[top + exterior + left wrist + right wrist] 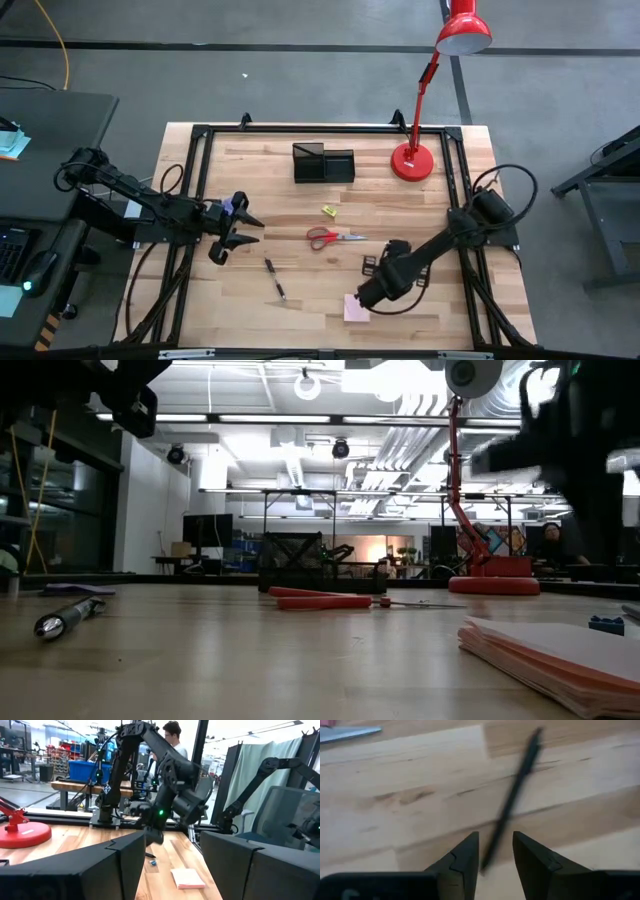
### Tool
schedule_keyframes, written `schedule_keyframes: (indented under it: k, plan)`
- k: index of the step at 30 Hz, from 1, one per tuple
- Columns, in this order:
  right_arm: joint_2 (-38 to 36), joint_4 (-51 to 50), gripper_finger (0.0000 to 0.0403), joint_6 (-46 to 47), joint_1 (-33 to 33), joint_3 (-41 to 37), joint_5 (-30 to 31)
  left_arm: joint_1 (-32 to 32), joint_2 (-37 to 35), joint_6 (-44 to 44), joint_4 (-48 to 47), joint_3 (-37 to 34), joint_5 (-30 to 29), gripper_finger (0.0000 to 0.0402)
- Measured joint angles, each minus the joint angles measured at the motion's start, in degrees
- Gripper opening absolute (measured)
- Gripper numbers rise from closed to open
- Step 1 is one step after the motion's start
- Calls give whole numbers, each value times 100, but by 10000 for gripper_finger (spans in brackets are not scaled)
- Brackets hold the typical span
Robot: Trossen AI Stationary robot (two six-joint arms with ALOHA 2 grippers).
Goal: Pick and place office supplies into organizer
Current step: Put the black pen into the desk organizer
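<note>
near the table's (pixel 300 320) right front, the right claw (pixel 495 852) hangs low, fingers apart around a dark pen's (pixel 512 795) tip, beside the pink note pad (pixel 356 308). left claw (pixel 235 232) parted; organizer (pixel 323 163) far.

The table (pixel 300 300) is showing pale wood planks with visible grain, a smooth matt finish catching only a soft sheen in the low view. A black metal frame (pixel 200 180) is running along its edges, matt. The lamp (pixel 412 160) by the far right corner is gleaming in glossy red, metal or plastic by its look. The organizer (pixel 323 163) near the far edge is looking like dark mesh. The scissors (pixel 335 238) are pairing shiny red plastic handles with bare metal blades. The pink pad (pixel 356 308) at the near edge is showing stacked matt paper leaves. The pen (pixel 512 795) is looking dark, smooth and slightly glossy. The right gripper (pixel 495 854) is showing fingers (pixel 462 857) of matt black plastic
</note>
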Motion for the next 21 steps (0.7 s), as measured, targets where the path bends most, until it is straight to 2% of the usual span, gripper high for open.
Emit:
schedule_keyframes:
  k: [3, 6, 14, 18, 21]
  plan:
    - [-1, 456, 113, -151, -44, -360, -376, -1, 0, 0, -2, 0, 2, 182]
    - [-2, 604, 113, -141, -9, -590, -454, 0, 0, 0, 2, 0, 2, 182]
    - [-51, 748, 113, 361, 189, -992, -340, -2, 0, -1, -3, 0, 1, 182]
    - [-129, 1054, 113, 406, 231, -1042, 80, 0, 0, -2, -43, 0, 1, 182]
    - [-165, 976, 113, 405, 231, -1040, 119, -2, -2, -2, -55, 0, 2, 182]
